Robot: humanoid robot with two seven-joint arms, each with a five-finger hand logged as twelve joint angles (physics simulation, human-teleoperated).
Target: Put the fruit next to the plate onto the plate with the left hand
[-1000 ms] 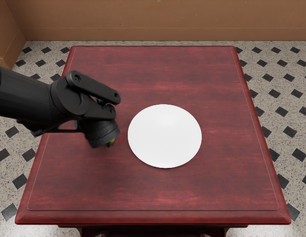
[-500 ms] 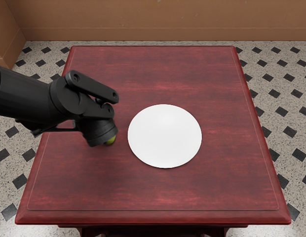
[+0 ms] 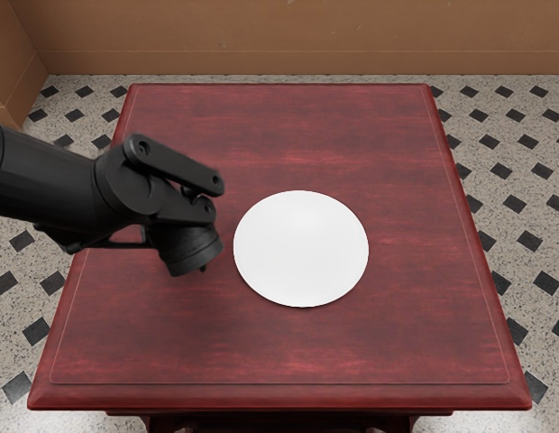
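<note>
A dark red wooden table (image 3: 288,343) is seen from above at a slant. It is surrounded by a speckled floor (image 3: 532,162) set with black diamonds, and a brown wall (image 3: 288,36) is seen beyond its far edge. A round white plate (image 3: 301,248) is laid flat a little right of the table's middle, and its surface is bare.

The black left arm (image 3: 54,194) is brought in from the picture's left edge, to the left of the plate, and is stretched over the table's left side towards it. The left hand (image 3: 176,221) is held low over the wood just beside the plate's left rim, close to it but not over it. From this view the hand is shown only as a dark, bunched mass with one bar-like part laid across its top. Whether it is spread, closed or clasped round something cannot be told.

The fruit is not seen anywhere. No part of it is shown on the plate or on the open wood around the plate, and the spot under the hand is hidden.
</note>
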